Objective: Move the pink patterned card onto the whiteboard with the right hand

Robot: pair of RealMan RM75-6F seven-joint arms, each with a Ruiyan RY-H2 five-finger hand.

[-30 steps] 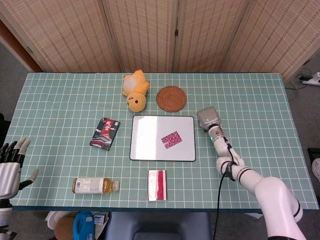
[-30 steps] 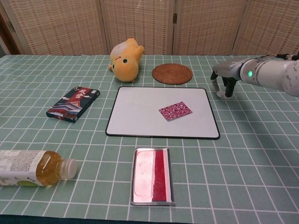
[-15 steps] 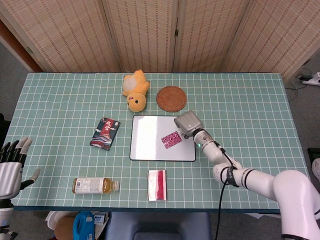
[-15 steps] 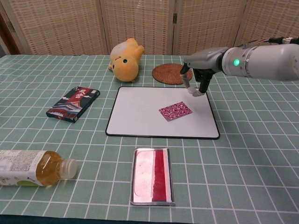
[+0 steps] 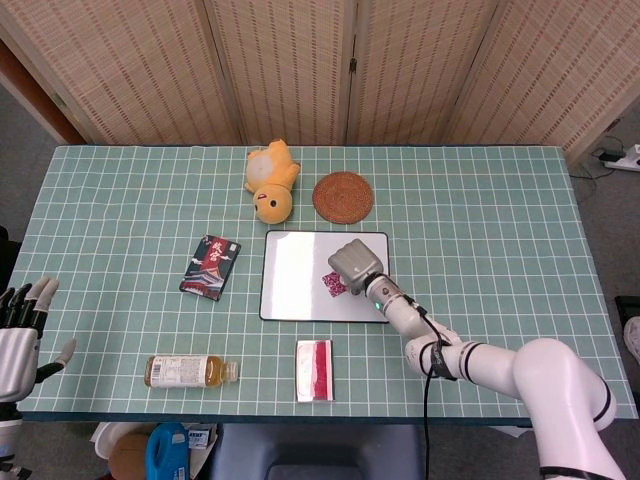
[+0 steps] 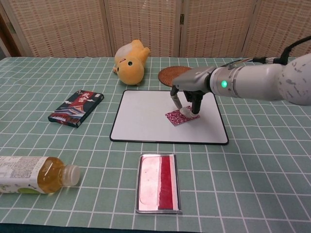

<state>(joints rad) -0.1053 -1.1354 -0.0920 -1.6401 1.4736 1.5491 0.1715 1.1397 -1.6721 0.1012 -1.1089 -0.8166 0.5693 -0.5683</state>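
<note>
The pink patterned card (image 6: pixel 175 117) lies flat on the whiteboard (image 6: pixel 141 116), right of its middle. My right hand (image 6: pixel 187 99) hangs over the card with its fingers pointing down and close together, and the fingertips (image 6: pixel 185 111) touch the card's right part. In the head view this right hand (image 5: pixel 352 264) covers most of the card (image 5: pixel 332 284) on the whiteboard (image 5: pixel 290 280). My left hand (image 5: pixel 18 335) stays off the table's lower left edge, fingers spread, holding nothing.
A yellow plush toy (image 6: pixel 130 60) and a woven coaster (image 6: pixel 171 74) lie behind the board. A dark patterned box (image 6: pixel 76 108) sits to its left, a tea bottle (image 6: pixel 31 174) at the front left, and a red-and-white tin (image 6: pixel 158 182) in front of the board.
My right hand has swept left from the table right of the board to over the card, and its fingertips now touch it. The card has not moved.
</note>
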